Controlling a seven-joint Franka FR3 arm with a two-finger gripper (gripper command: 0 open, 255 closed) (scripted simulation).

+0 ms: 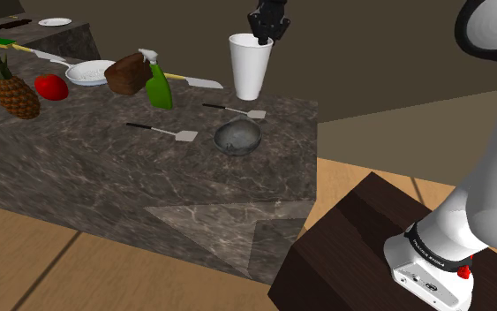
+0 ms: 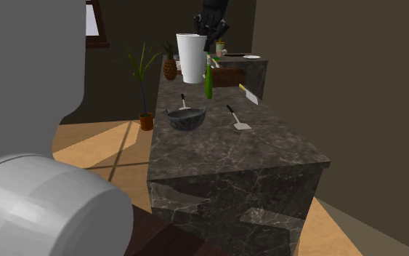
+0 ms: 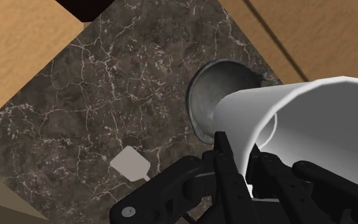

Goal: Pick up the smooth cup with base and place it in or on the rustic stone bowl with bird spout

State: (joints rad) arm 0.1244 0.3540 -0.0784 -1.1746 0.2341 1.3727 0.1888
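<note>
My black gripper (image 1: pixel 264 37) is shut on the rim of a plain white tapered cup (image 1: pixel 249 66), which hangs upright above the far side of the dark marble counter (image 1: pixel 105 168). In the wrist view one finger (image 3: pixel 225 156) lies outside the cup's wall and the other inside it, with the cup (image 3: pixel 311 127) reaching away from the hand. The grey stone bowl (image 1: pixel 237 137) rests on the counter below and nearer the stand; it is partly hidden behind the cup in the wrist view (image 3: pixel 212 95). The second exterior view shows the cup (image 2: pixel 192 58) above and beyond the bowl (image 2: pixel 187 118).
Two small spatulas (image 1: pixel 162 132) (image 1: pixel 236 109) lie beside the bowl. A green bottle (image 1: pixel 158 88), a dark loaf (image 1: pixel 127 75), a white plate (image 1: pixel 90 71), a red fruit (image 1: pixel 51 86) and a pineapple (image 1: pixel 15 93) stand toward the shoulder view's left. The dark stand (image 1: pixel 370 247) sits at lower right.
</note>
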